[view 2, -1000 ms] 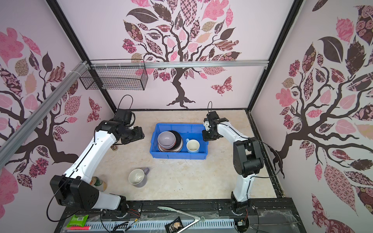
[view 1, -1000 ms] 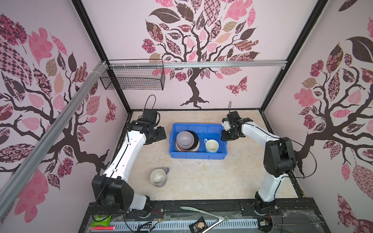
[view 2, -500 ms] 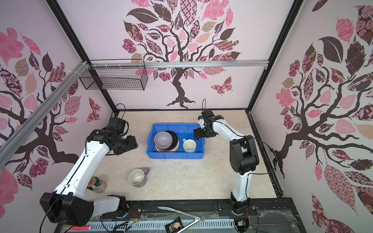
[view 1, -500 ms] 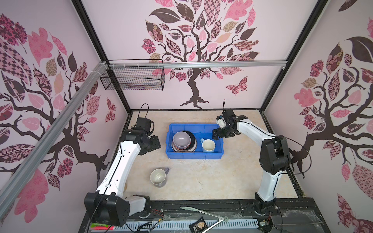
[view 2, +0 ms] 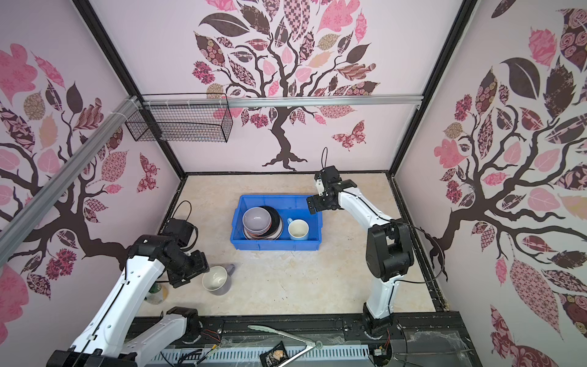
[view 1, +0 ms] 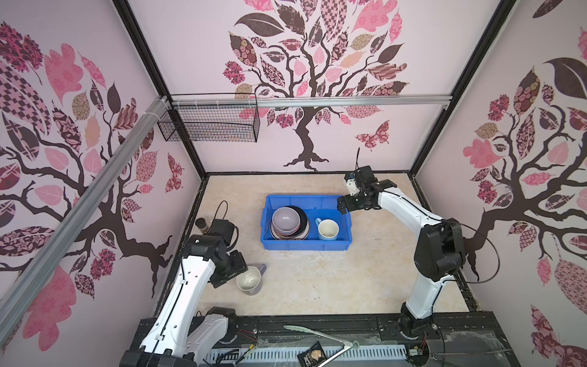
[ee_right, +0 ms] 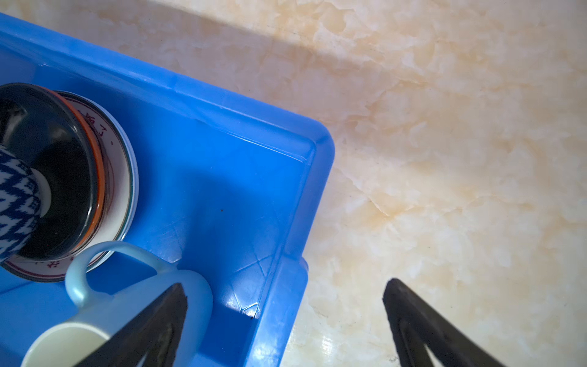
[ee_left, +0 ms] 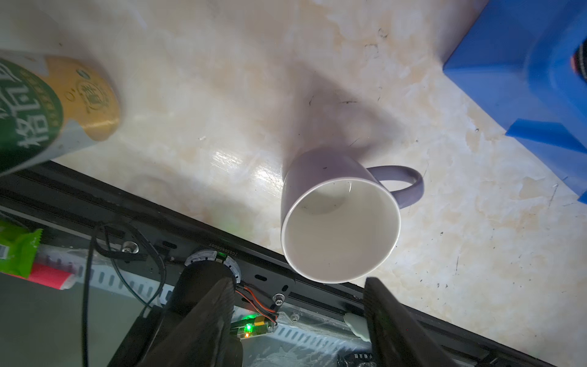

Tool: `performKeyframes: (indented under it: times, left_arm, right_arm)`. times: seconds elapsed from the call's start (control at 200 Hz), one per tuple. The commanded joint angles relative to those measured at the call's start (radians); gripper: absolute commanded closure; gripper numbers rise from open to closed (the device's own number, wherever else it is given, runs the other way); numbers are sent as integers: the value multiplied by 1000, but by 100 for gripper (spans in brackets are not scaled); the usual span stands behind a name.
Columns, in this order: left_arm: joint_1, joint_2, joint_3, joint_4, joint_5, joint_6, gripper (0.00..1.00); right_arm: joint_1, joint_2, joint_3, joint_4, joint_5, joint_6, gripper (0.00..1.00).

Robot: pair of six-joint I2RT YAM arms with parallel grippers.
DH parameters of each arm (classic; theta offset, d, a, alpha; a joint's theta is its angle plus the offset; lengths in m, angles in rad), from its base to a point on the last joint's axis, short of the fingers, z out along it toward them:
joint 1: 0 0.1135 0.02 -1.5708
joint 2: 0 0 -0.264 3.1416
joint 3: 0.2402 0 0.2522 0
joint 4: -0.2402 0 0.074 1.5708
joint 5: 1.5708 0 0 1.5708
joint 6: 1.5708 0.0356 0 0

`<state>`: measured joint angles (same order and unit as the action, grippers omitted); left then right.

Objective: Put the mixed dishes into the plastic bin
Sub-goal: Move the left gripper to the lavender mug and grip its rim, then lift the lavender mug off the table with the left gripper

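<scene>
We see pale pink walls [view 1: 197, 47] printed with dark trees [view 1: 305, 95], a black wire basket [view 1: 208, 125] at upper left, and a cream marbled tabletop [view 1: 317, 286].

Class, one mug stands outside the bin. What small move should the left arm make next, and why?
Probably ease the left tool forward so its open fingers straddle the wall of the mug: it stands upright just ahead of them, the only dish outside the blue bin.

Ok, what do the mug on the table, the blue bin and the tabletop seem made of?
Mug: probably glazed ceramic; glossy lilac outside, cream inside, thick smooth rim. Blue bin: moulded plastic, semi-gloss, fine scratches on its floor. Tabletop: cream marble pattern with glare; stone or printed laminate, cannot tell.
</scene>
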<state>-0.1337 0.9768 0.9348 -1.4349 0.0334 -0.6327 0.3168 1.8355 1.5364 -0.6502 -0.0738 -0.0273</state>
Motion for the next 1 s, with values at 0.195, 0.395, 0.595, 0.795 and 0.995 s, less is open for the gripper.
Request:
performKeyframes:
  times: [0.195,0.395,0.595,0.795,0.995]
  left_arm:
    - [-34,-51,-173,125,40,-115,33]
    - [-43,44,-172,216,32,-119,38]
    - [-46,120,-151,225,23,-110,40]
    - [-46,181,-128,229,16,-110,48]
    - [-46,226,-129,250,36,-98,69]
  right_arm:
    - [-5,-81,2,-6,12,-16,0]
    - [-12,-120,-39,0,15,-14,0]
    - [-34,-150,-77,13,10,-5,0]
    - [-65,-185,-131,30,7,0,1]
    - [-100,-198,-154,38,-14,4,1]
